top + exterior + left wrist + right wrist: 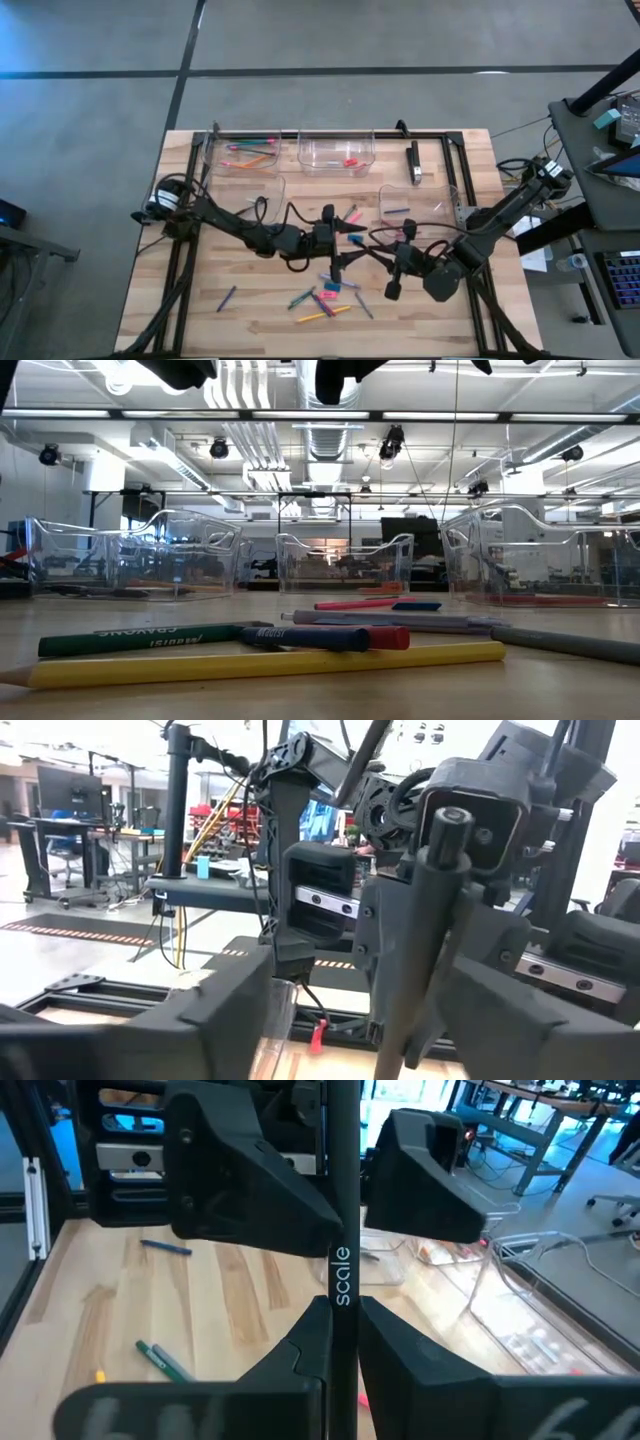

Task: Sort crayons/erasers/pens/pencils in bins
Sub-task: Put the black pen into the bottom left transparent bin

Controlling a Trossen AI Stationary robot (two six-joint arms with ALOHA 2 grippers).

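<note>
Wooden table (200, 290) bordered by black metal frame (455, 160); a grey side desk (600, 150) carries cables and equipment.

Yellow pencil (270, 663) tip cut off by frame edge in low view

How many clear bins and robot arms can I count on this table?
Clear bins: 4
Robot arms: 2
Total: 6
</note>
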